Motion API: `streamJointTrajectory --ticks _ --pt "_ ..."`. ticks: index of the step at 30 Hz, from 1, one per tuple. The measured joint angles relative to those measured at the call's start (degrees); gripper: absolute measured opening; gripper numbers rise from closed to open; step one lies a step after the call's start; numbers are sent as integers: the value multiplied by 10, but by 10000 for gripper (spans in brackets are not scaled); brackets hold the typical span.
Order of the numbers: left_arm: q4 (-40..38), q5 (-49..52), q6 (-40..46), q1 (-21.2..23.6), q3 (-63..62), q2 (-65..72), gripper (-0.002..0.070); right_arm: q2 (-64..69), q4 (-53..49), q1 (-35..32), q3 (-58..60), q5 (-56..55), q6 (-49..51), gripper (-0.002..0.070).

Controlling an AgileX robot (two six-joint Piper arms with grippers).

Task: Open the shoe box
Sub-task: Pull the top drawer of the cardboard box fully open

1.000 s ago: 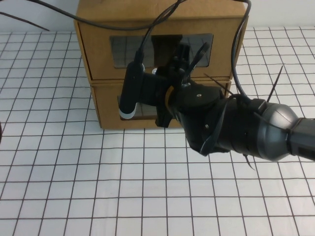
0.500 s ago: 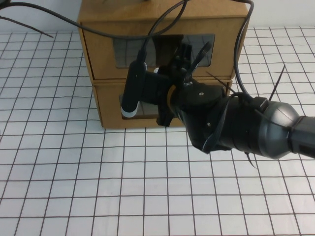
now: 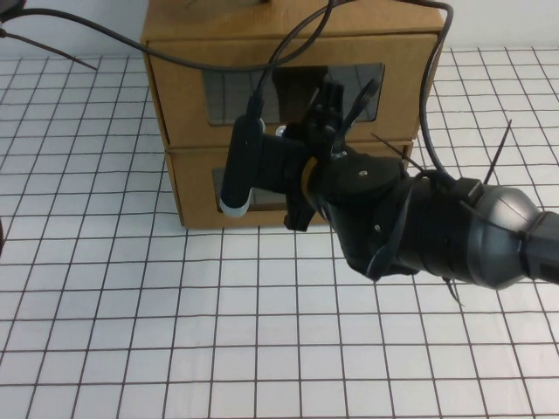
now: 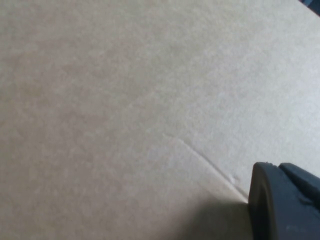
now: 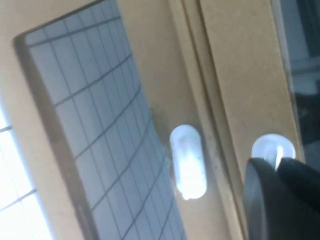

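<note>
So the shoe box [image 3: 188,105] sits at the far side of the table, about in the middle. It's brown cardboard, two tiers stacked, and each tier has a see-through window on the near face. You can see the upper window [image 3: 231,87] pretty well. The lower window [image 3: 265,195] is mostly hidden behind the arm.

From the right wrist camera there are two little white tabs on the front of the box. One white tab [image 5: 189,160] sits out in the open next to the seam. The other white tab [image 5: 272,147] is just past the fingertips.

The right gripper [image 3: 328,105] is right up at the near face of the box, around where the two tiers meet. Its fingers [image 5: 260,200] are together, tips right at that second tab. Whether they're actually pinching it, I honestly can't tell.

The big dark right arm [image 3: 437,231] comes in from the right across the table, with a dark tube-shaped camera [image 3: 240,166] strapped on its left side.

The left gripper [image 4: 285,200] only shows in its own wrist camera, one dark edge of it close up against a plain cardboard face of the box. Which face, can't tell, and same goes for whether its fingers are apart or together.

A cable [image 3: 131,52] loops over the box from the far left. The table [image 3: 175,332] is white with a black grid.
</note>
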Motion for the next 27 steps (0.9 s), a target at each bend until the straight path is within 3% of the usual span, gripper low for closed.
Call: streamJointTrajectory --ticks 13,27 --pt "-8 -1 0 0 0 9 -3 -67 6 37 79 10 8 4" --pt "-11 -3 0 0 0 11 -3 -129 63 125 153 78 8 4"
